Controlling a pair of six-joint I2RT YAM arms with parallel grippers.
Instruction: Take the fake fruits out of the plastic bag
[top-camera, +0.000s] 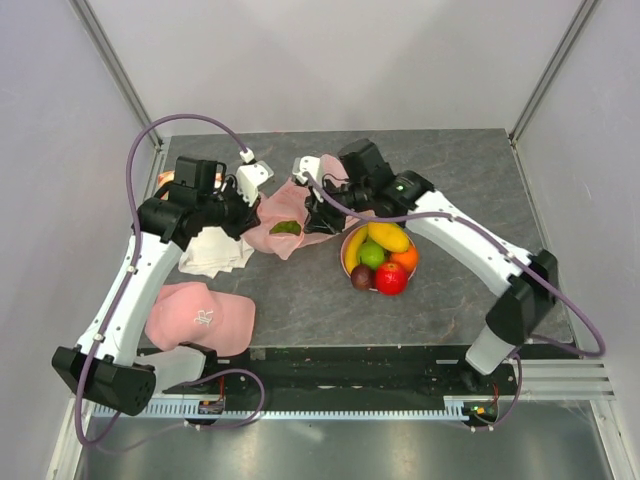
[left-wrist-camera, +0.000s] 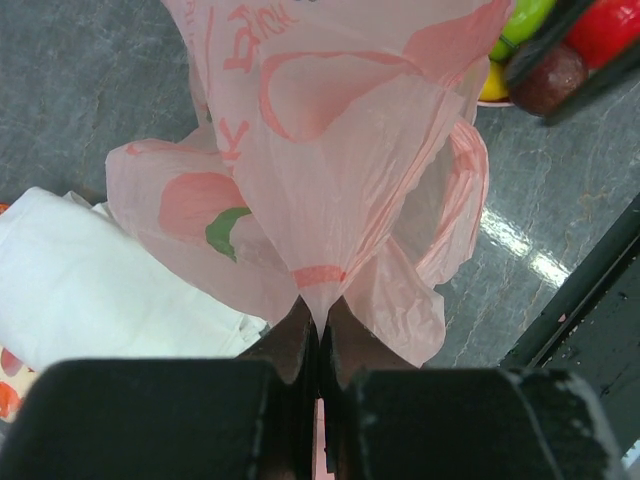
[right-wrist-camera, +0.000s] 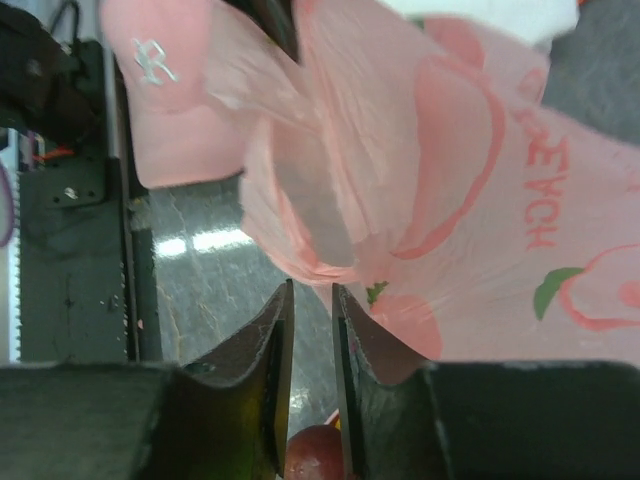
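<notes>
The pale-pink plastic bag (top-camera: 285, 228) hangs limp between my two grippers, above the table. My left gripper (top-camera: 250, 208) is shut on a bunched edge of the bag (left-wrist-camera: 330, 180); its fingertips (left-wrist-camera: 318, 318) pinch the film. My right gripper (top-camera: 318, 215) is at the bag's right side, its jaws a narrow gap apart with nothing between them (right-wrist-camera: 312, 300); the bag (right-wrist-camera: 450, 200) hangs just beyond the tips. The fake fruits lie heaped in a bowl (top-camera: 346, 262): banana (top-camera: 352, 250), mango (top-camera: 388, 236), green apple (top-camera: 372, 255), orange (top-camera: 405, 258), red apple (top-camera: 391, 278), plum (top-camera: 361, 277). No fruit shows inside the bag.
A folded white cloth (top-camera: 215, 252) lies under the left gripper. A pink cap with a logo (top-camera: 200, 318) lies at the near left, also in the right wrist view (right-wrist-camera: 165, 100). The plum (right-wrist-camera: 315, 455) shows below the right jaws. Walls enclose the table.
</notes>
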